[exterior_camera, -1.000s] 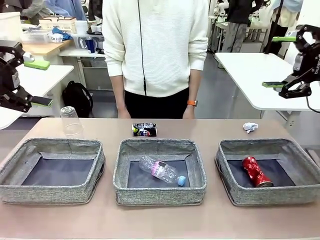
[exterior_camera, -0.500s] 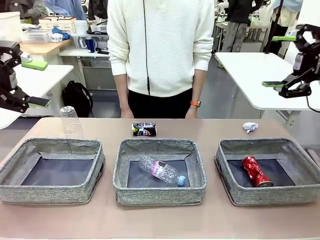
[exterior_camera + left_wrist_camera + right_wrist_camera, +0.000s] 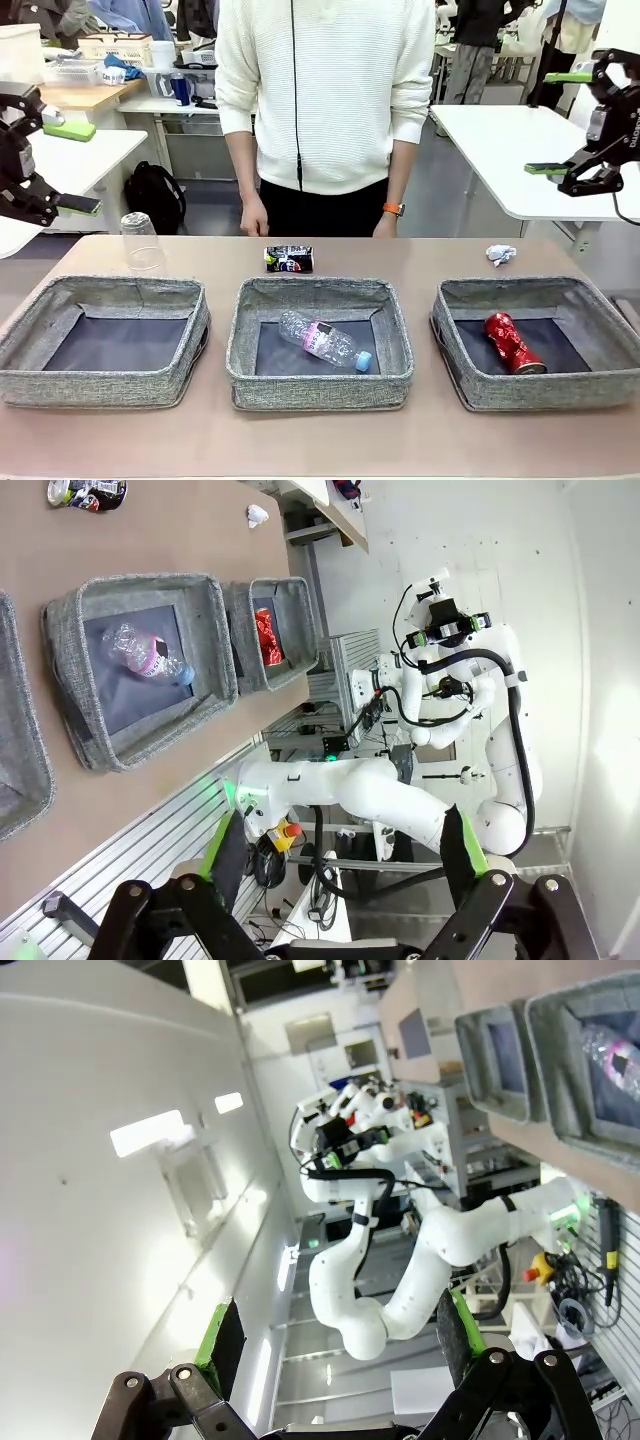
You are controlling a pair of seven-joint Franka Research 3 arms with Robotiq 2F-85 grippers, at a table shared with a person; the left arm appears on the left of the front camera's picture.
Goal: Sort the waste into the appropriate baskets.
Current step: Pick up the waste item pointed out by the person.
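Three grey baskets stand in a row: left (image 3: 100, 385), middle (image 3: 320, 392) and right (image 3: 550, 392). A clear bottle (image 3: 325, 341) with a pink label lies in the middle one, and a crushed red can (image 3: 514, 342) lies in the right one. On the table behind them are an upturned clear cup (image 3: 143, 242), a dark multicoloured can (image 3: 288, 259) and a white paper ball (image 3: 500, 254). My left gripper (image 3: 76, 168) hangs open high at the far left, and my right gripper (image 3: 556, 123) hangs open high at the far right. Both hold nothing. The left wrist view shows the open left gripper (image 3: 345, 845), the bottle (image 3: 145, 655) and the red can (image 3: 270, 635).
A person in a white sweater stands at the far side of the table, one hand (image 3: 255, 215) hanging just above the far edge near the dark can. The brown table (image 3: 320, 440) has a bare strip in front of the baskets. White tables stand behind on both sides.
The person has shifted a little to the right and a hand now hangs slightly higher near the table's far edge. Both arms and the waste stay where they were.
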